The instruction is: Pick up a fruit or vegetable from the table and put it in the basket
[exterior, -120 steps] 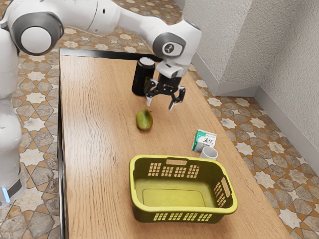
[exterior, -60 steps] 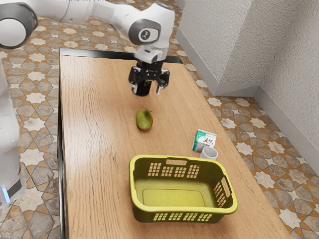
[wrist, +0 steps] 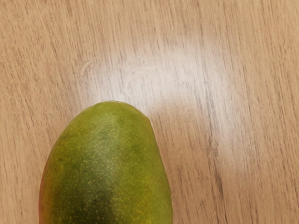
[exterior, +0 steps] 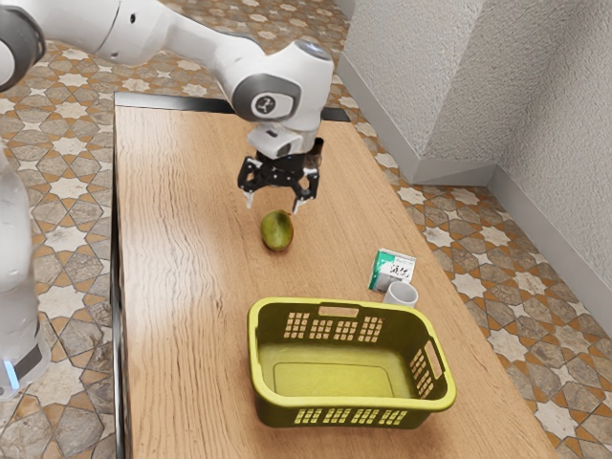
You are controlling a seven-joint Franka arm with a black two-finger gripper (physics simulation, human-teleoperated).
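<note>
The tool (exterior: 275, 203) gapes above a speckled, oval mango (exterior: 277, 231).

A smooth green mango (wrist: 105, 172), pale-speckled, with a darker patch on its skin and a reddish tinge along one edge, lies on the wood-grained bench (wrist: 261, 93), while a whitish sheen spreads over the grain just beyond the mango's rounded end.

wooden table (exterior: 182, 287) | on it: green mango (exterior: 277, 230) | yellow-green basket (exterior: 354, 403) | green-white packet (exterior: 387, 269) near white cup (exterior: 401, 294)
</note>
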